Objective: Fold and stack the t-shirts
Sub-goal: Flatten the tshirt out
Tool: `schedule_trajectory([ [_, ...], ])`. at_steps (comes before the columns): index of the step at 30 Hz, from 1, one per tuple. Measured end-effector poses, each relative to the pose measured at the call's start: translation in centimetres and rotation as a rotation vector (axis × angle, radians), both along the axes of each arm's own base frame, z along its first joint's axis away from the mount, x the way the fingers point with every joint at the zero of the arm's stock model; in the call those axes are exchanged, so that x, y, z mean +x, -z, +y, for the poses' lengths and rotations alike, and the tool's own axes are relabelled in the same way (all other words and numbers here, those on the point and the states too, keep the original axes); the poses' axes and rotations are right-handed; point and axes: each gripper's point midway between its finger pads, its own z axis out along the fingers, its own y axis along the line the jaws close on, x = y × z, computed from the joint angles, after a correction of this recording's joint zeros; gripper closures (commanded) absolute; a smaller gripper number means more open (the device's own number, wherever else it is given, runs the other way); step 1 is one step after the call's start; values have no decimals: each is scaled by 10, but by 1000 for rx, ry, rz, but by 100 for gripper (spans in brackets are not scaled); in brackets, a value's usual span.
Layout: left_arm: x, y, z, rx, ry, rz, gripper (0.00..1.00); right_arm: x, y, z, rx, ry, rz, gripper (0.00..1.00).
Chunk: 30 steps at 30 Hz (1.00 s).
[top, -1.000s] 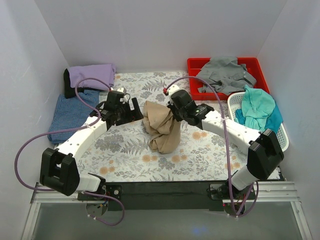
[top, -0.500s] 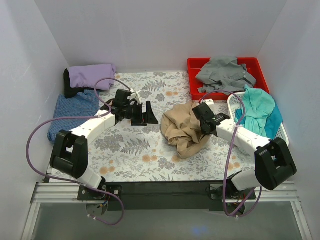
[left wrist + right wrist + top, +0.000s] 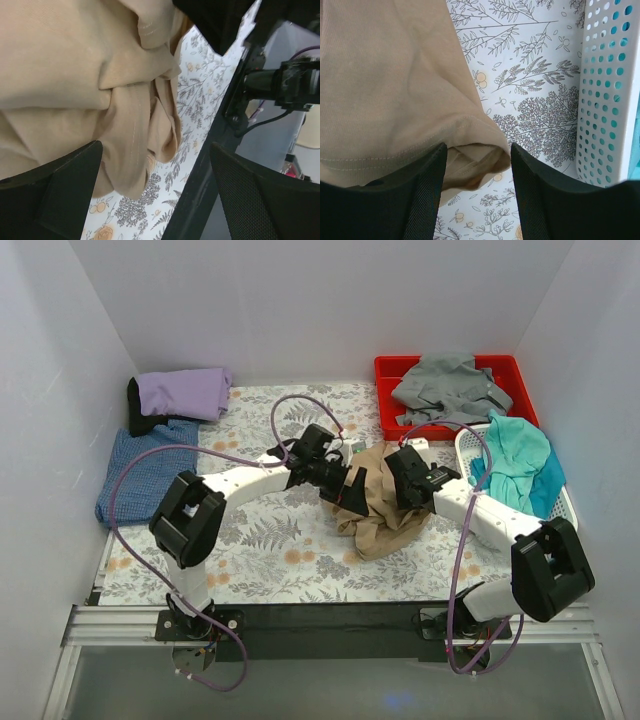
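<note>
The tan shirt lies crumpled mid-table, long axis near-to-far, between the grippers. The left gripper stands wide at its left edge and the right gripper part-open over its right hem; neither grips cloth. Count: at least seven shirts, one each of tan, lavender, black, blue, grey, teal and darker teal.

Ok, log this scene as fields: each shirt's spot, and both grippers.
tan shirt: crumpled heap at the centre of the table
lavender shirt: folded, far left corner
black shirt: under the lavender one
blue shirt: left edge, just nearer than the lavender one
grey shirt: in the red bin, far right
teal shirt: draped in the white basket, right edge
darker teal shirt: under the teal one
left gripper: open, over the tan shirt
right gripper: open, at the tan shirt's hem
</note>
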Motion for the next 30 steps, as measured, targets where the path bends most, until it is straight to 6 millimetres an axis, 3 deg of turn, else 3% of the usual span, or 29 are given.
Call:
schedule_trajectory([
  [6, -9, 43, -10, 126, 32, 5, 12, 2, -14, -1, 30, 10, -45, 37],
  [10, -2, 57, -12, 193, 12, -38, 16, 6, -24, -3, 55, 22, -83, 36],
  [11, -1, 58, -12, 206, 6, -49, 24, 7, -25, -3, 60, 24, -91, 36],
  [12, 1, 59, -12, 219, 0, -63, 42, 7, -26, -3, 64, 26, -95, 36],
  [13, 3, 59, -12, 229, -4, -77, 87, 7, -26, -4, 67, 27, -97, 36],
  [14, 5, 58, -13, 236, -11, -88, 100, 7, -25, -4, 68, 28, -97, 36],
  [21, 21, 54, -7, 298, -63, -157, 100, 6, -22, -2, 82, 21, -84, 36],
  [24, 28, 40, 3, 318, -111, -193, 100, 7, -21, 2, 97, 7, -83, 36],
  [26, 34, 16, 12, 302, -154, -218, 100, 7, -21, 6, 109, -15, -76, 36],
  [30, 58, -74, 55, 195, -313, -330, 100, 9, -15, 19, 150, -78, -50, 36],
])
